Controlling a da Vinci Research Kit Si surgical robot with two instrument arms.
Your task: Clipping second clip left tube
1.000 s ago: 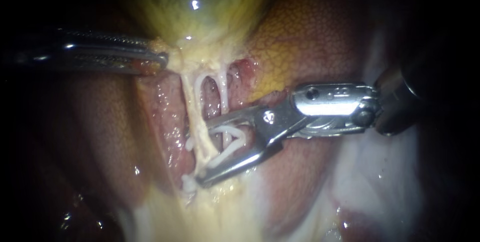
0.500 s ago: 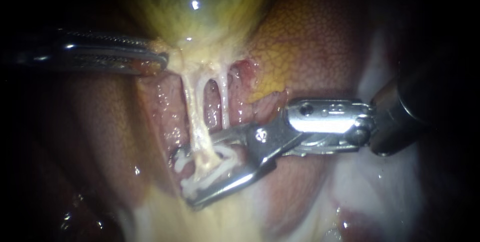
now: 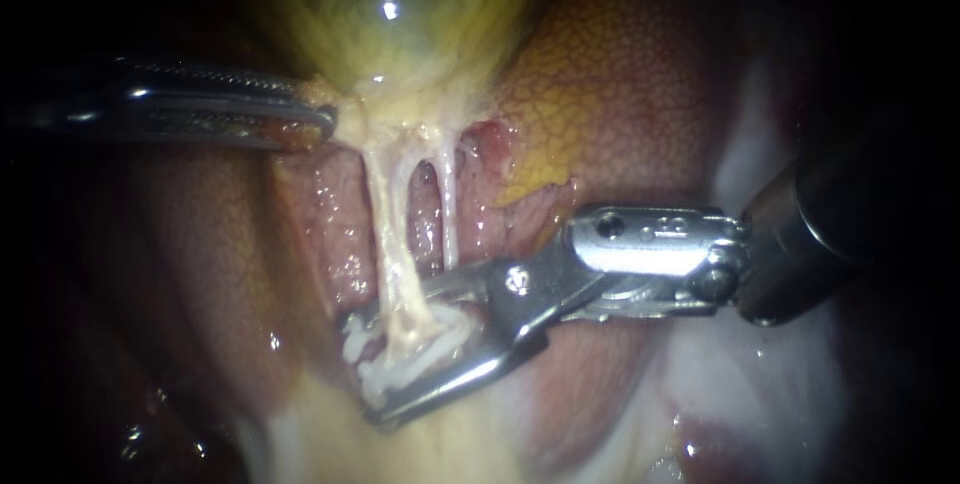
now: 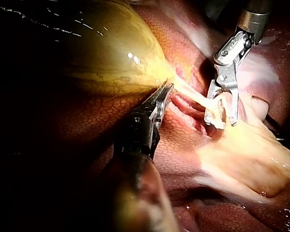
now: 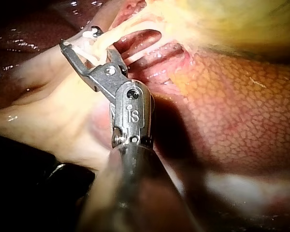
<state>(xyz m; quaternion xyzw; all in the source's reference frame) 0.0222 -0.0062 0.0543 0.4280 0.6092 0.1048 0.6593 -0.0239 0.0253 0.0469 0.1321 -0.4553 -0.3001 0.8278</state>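
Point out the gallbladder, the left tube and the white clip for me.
gallbladder [image 3: 400,14], endoscope view, its yellow-green wall.
left tube [image 3: 388,234], endoscope view, its middle stretch.
clip [image 3: 450,332], endoscope view, white leg right of the tube.

Bright light falls on the middle of the scene and glints off the wet liver [image 3: 620,74]; the edges sink into darkness.

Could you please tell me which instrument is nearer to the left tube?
Right. The right instrument straddles the left tube with its jaws, holding a white clip around it; the left instrument grips the gallbladder at its neck, beside the tube's upper end.
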